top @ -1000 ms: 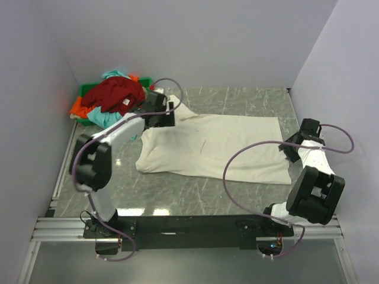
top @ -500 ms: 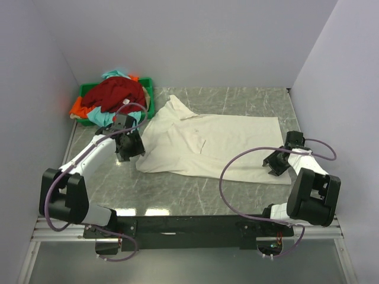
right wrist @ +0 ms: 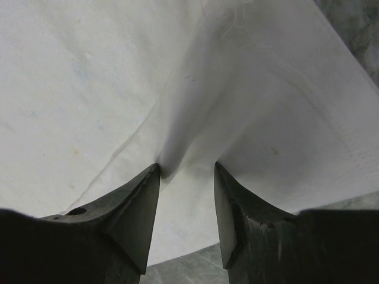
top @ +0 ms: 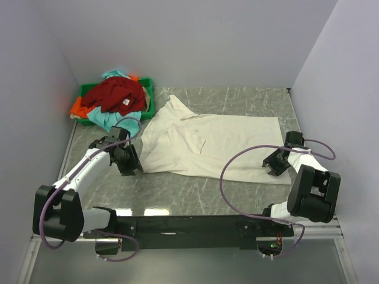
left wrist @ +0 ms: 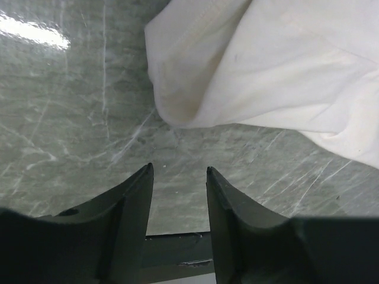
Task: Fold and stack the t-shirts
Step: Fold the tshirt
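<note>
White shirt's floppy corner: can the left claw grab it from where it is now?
Probably yes. The left claw is open, and the cream-white shirt lies just ahead, with only bare table between them.

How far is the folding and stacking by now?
Done: nothing folded or stacked. The cream-white t-shirt lies spread out, unfolded. In hand: the right gripper straddles a crease at its hem, jaws open; the left gripper hangs open over bare table beside its corner. Left: fold it, then the dark red, teal and orange shirts heaped in the green bin.
</note>
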{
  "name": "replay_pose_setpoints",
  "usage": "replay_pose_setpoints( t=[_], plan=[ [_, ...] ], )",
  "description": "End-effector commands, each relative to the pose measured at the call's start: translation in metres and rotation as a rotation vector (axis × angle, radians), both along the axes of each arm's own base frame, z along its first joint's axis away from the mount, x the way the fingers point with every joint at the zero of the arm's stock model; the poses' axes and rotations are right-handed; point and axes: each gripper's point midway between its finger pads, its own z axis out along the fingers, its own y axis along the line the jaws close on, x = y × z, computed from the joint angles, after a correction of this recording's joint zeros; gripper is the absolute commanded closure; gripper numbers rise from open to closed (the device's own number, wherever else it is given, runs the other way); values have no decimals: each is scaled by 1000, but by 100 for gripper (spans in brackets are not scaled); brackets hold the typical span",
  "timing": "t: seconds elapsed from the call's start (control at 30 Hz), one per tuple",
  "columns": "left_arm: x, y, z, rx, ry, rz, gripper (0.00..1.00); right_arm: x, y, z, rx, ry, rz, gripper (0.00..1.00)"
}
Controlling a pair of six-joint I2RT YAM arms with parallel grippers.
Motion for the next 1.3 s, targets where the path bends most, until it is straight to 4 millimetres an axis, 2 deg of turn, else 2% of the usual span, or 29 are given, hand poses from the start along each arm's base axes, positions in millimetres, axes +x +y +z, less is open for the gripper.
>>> replay_pose_setpoints(
  t=[0.0, 0.27, 0.57, 1.0, 1.1, 1.2, 1.27],
  plan=[
    [1, -8, -4, -45, 15, -10, 54, 4, -1, -2, -6, -2, 3, 51],
    [8, -1, -23, 2, 52, 7, 57, 2, -1, -1, -13, -8, -2, 51],
    [24, 12, -35, 54, 39, 38, 60, -4, -3, -3, -28, 5, -9, 51],
    [47, 7, -43, 18, -5, 60, 62, -14, -8, -11, -59, 49, -12, 51],
    [49, 9, -47, 18, -5, 67, 65, -16, -8, -13, -61, 58, -15, 51],
    [48, 9, -52, 15, 5, 71, 74, -20, -9, -16, -69, 76, -19, 51],
    [49, 10, -55, 18, 11, 75, 83, -22, -10, -17, -72, 85, -22, 51]
  ],
)
